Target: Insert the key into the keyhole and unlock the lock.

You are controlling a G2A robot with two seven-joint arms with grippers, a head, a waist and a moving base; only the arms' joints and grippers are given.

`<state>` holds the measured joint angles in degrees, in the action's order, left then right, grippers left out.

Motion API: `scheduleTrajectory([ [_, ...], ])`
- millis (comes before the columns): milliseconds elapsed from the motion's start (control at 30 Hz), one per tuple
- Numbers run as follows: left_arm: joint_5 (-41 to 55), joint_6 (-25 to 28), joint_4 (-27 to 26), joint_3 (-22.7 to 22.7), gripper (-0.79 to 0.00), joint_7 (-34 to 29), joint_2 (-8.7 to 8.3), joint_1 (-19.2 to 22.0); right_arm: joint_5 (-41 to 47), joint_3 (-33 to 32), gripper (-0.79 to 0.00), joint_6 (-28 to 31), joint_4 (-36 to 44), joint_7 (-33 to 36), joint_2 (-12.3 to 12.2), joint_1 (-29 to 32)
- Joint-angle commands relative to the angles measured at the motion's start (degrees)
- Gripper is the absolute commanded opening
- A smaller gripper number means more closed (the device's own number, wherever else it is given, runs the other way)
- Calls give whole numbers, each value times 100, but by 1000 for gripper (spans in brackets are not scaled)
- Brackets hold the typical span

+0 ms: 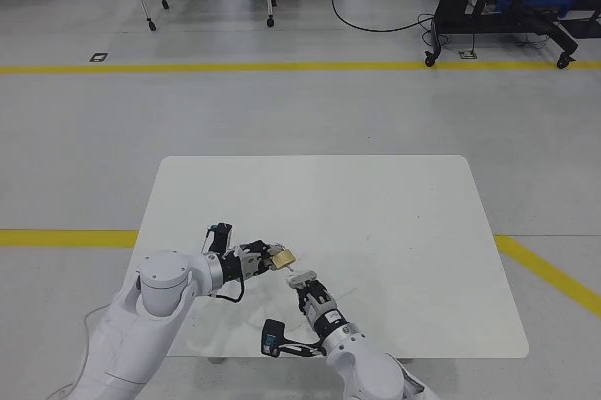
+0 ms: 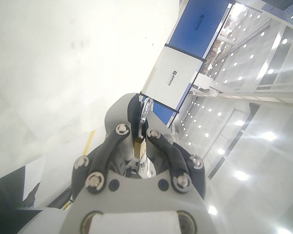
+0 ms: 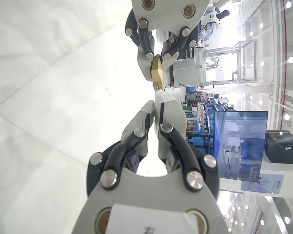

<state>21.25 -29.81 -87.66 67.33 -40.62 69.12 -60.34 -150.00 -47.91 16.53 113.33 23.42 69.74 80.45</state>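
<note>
A brass padlock is held above the white table near its front left, with my left gripper shut on it. In the left wrist view its brass body sits between the fingers. In the right wrist view the padlock points its keyhole end at my right gripper. That gripper is shut on the key, of which a small silver tip shows, touching the keyhole. The rest of the key is hidden between the pads.
The table's front edge lies just behind the right arm. Bare tabletop stretches to the right and the far side. Yellow floor lines and wheeled stands are far off.
</note>
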Motion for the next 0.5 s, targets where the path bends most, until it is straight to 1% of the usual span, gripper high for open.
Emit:
scheduleTrajectory([
  [0, 20, -15, -1, 3, -785, 29, -3, -4, -17, 9, -785, 2, -1, 14, 14, 6],
  [467, 74, -61, -5, -15, -785, 109, -28, 7, -204, 72, -785, -84, -99, 367, 152, -19],
])
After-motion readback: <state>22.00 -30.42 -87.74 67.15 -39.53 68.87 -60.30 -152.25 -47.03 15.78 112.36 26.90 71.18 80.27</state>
